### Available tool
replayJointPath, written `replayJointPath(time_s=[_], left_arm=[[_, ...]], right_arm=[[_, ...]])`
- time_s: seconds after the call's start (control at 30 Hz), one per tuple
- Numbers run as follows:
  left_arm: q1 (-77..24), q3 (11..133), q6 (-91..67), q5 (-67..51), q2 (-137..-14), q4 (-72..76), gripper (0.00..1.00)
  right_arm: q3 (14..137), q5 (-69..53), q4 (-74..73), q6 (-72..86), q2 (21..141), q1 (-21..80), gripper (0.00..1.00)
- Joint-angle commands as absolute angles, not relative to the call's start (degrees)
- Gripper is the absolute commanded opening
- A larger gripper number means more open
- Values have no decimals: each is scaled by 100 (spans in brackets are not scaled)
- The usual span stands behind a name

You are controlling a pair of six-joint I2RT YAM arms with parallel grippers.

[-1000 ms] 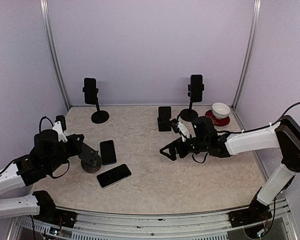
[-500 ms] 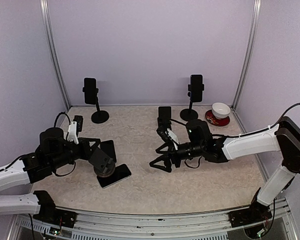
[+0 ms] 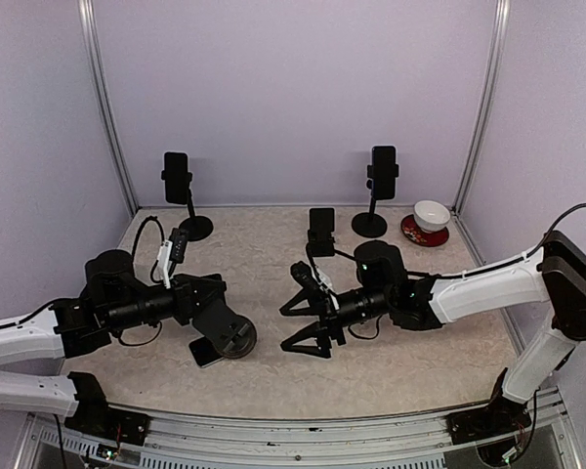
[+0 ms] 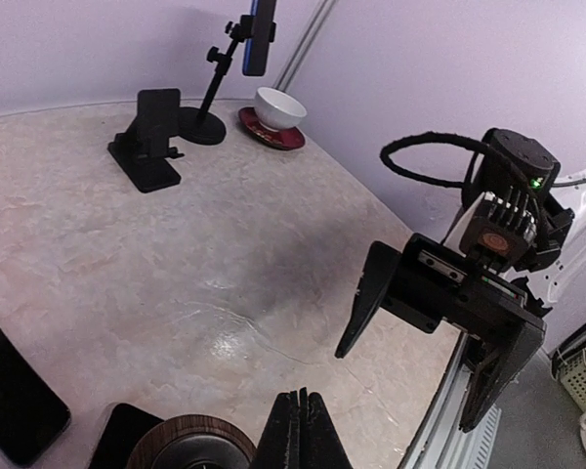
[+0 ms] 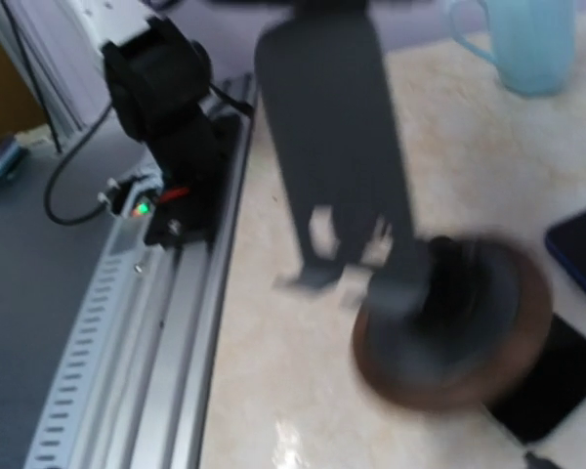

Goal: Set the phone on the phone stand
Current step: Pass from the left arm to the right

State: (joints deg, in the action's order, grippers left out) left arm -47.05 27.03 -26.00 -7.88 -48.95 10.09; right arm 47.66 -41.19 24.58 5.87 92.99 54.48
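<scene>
As the left pincer (image 3: pixel 225 328) carries its gripped phone stand (image 3: pixel 238 339) rightward, the right pincer (image 3: pixel 288 330) gapes.

Mid table (image 3: pixel 391 363) is tight: left gripper (image 4: pixel 295 428) w/ the round stand (image 3: pixel 236 338) & right gripper (image 3: pixel 289 330), jaws wide, face each other, just a small gap btw them. A flat phone (image 3: pixel 201 354) sticks out by the round stand's foot. Right arm (image 3: pixel 479 283) lies across the right side. Back row is in the way: left tall stand (image 3: pixel 181 195), small stand (image 3: pixel 320 233), right tall stand (image 3: pixel 376 191), bowl (image 3: pixel 431 211) on red plate (image 3: pixel 413 233) in the right corner. Bare top btw left tall stand & small stand, and at front right: room to pass there
</scene>
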Motion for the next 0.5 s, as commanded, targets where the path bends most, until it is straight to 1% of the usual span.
replayJointPath(time_s=[0.0,0.17,0.47], left_arm=[[-5148,3051,-2507,-938,-5190,1738,0],[-5541,3152,-2526,-888,-5589,2078,0],[-5913,3316,-2631,-895,-6174,2631,0]], right_arm=[[4571,-4490,3120,735,9263,5484,99],[4465,-4733,3536,931,9310,5505,96],[4438,-4994,3949,1131,9452,5592,90]])
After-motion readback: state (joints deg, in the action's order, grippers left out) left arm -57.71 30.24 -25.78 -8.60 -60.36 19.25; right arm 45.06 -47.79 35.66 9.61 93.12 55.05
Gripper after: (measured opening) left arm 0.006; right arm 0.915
